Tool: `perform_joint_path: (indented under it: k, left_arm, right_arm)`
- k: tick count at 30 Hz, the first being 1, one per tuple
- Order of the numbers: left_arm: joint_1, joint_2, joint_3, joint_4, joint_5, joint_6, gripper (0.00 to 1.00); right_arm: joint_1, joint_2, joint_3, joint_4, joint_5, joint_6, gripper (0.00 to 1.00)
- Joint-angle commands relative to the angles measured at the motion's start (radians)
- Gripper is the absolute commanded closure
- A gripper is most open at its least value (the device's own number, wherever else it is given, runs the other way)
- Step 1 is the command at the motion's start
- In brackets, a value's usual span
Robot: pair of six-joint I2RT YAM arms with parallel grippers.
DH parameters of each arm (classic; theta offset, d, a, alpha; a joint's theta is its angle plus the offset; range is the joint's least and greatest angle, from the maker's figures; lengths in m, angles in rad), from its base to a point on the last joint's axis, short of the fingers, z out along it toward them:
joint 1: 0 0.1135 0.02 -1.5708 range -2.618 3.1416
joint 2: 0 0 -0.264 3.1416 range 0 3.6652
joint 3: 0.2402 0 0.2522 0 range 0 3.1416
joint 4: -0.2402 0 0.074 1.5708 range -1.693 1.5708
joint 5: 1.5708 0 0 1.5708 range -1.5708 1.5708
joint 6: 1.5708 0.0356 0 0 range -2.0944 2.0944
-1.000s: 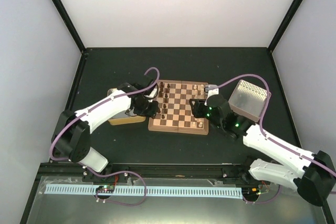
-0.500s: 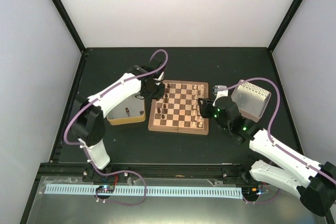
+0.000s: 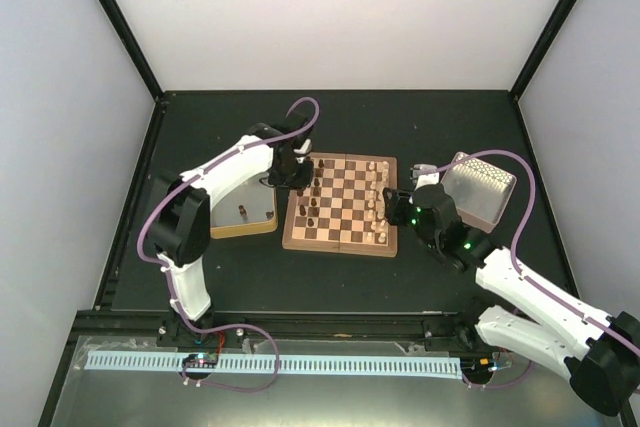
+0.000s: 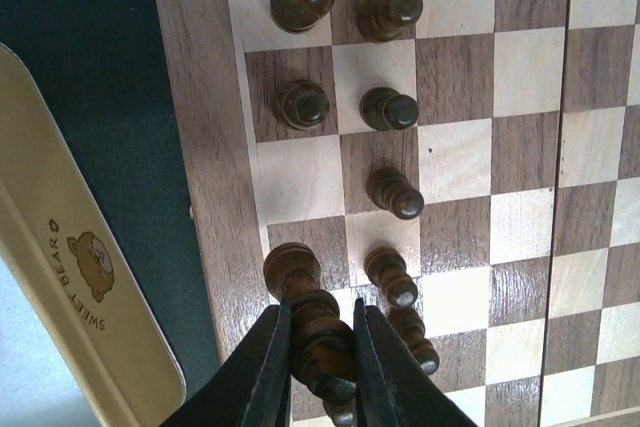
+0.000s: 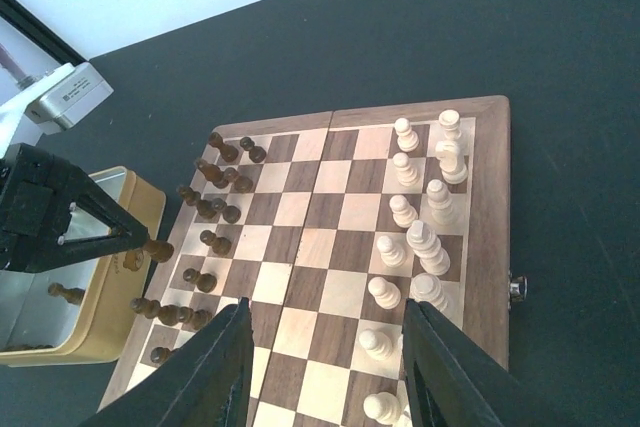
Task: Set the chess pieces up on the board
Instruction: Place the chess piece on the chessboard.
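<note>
my left pincer (image 4: 320, 319) is pinching a dark piece (image 4: 318, 342) over the left edge of the board (image 4: 205, 147), up toward its far-left corner. in the left wrist view the piece's long axis runs along the fingers, and its rounded end pokes out past the tips, over the edge row of squares right by the border. as i judge it, the coming move turns on this: the free squares of that edge row lie just beyond and beneath the tips, so the piece wants a short drop, not a carry across. the left arm is plainly the nearer one.

what crowds it: the other dark pieces (image 4: 388, 107) stand in two rows along that edge, and the inner row's pawns are just beside the held piece on the board's inner side. i think a careless descent could tip one. on the outer side the yellow tin (image 4: 70, 277) sits on the table (image 3: 340, 127) just beside the board's left edge, with two dark men (image 5: 68, 293) in it.

my right pincer (image 5: 326, 309) hangs half spread and empty over the near right part of the board, near the pale pieces (image 5: 420, 237) along the right edge and well apart from the left pincer. the perforated tray (image 3: 478, 187) lies off the board's right edge, out of the way.
</note>
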Motion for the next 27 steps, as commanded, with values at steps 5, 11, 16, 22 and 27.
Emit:
perform_joint_path:
  k: [5,11,16,22,27]
  left_arm:
    - [0.025,0.023,0.003,0.046,0.051,-0.004,0.91]
    - [0.034,0.031,-0.001,0.065,0.073,-0.007,0.91]
    - [0.037,0.033,-0.011,0.078,0.126,-0.003,0.91]
    - [0.042,0.029,-0.027,0.079,0.066,-0.006,0.91]
    - [0.043,0.010,-0.038,0.070,-0.007,-0.032,0.91]
  right_arm:
    - [-0.014,-0.006,-0.012,0.021,0.011,-0.010,0.57]
    - [-0.019,-0.001,-0.015,0.022,0.002,-0.005,0.57]
    - [-0.021,0.003,-0.013,0.019,0.002,0.003,0.57]
    - [-0.022,0.007,-0.006,0.010,-0.005,0.013,0.57]
    - [-0.022,0.010,-0.006,0.012,-0.006,0.022,0.57]
